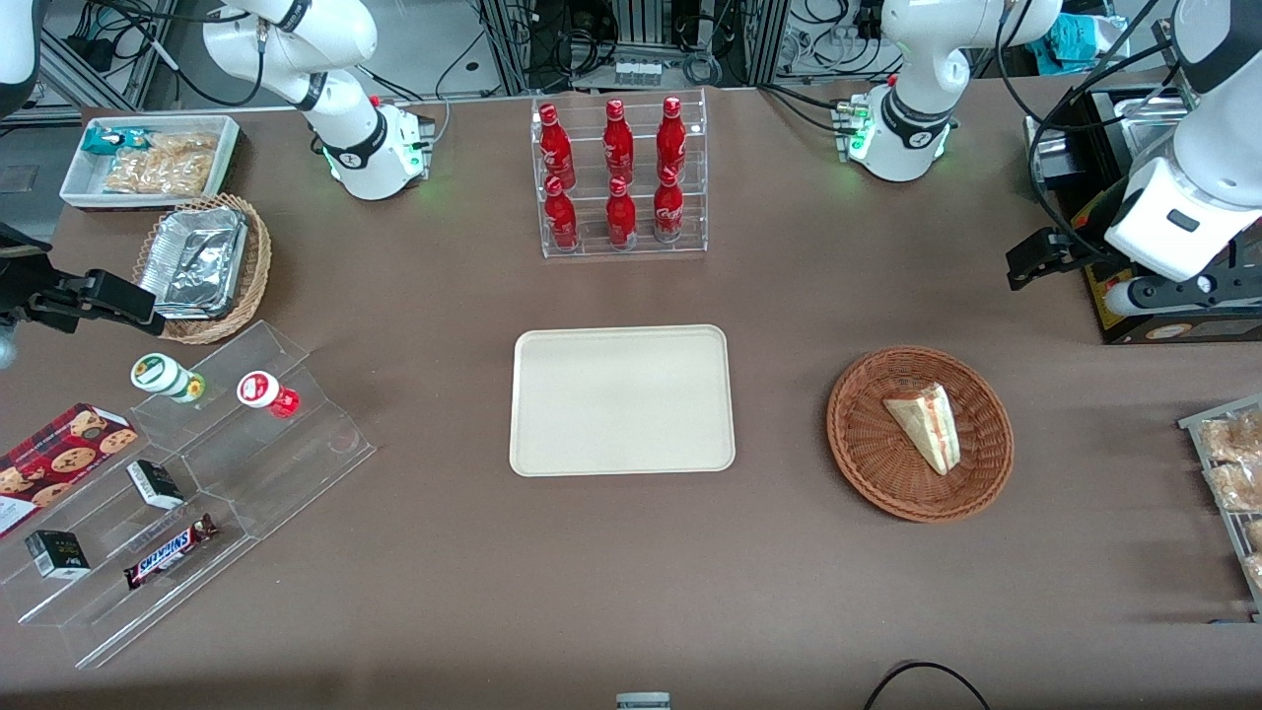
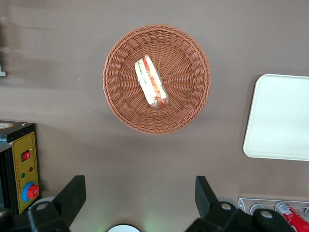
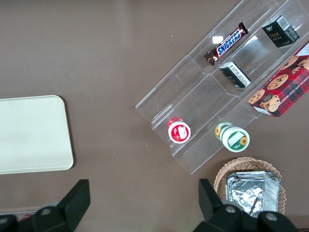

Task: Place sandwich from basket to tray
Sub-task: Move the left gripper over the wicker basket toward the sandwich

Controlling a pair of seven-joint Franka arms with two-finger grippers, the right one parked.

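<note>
The sandwich (image 1: 925, 426) (image 2: 150, 81), a white bread wedge with red and green filling, lies in the round reddish-brown wicker basket (image 1: 858, 456) (image 2: 193, 107). The cream tray (image 1: 621, 399) (image 2: 282, 116) sits bare at the table's middle, beside the basket and toward the parked arm's end. My gripper (image 1: 1027, 264) (image 2: 139, 184) hangs above the table, farther from the front camera than the basket and toward the working arm's end. It is open, nothing is between its fingers, and it is well apart from the basket.
A black control box (image 1: 1173, 296) (image 2: 19, 164) stands under the working arm. A wire rack of snacks (image 1: 1232, 473) lies at that table end. A rack of red bottles (image 1: 621, 177) stands farther back than the tray. An acrylic shelf (image 1: 187, 463) is at the parked arm's end.
</note>
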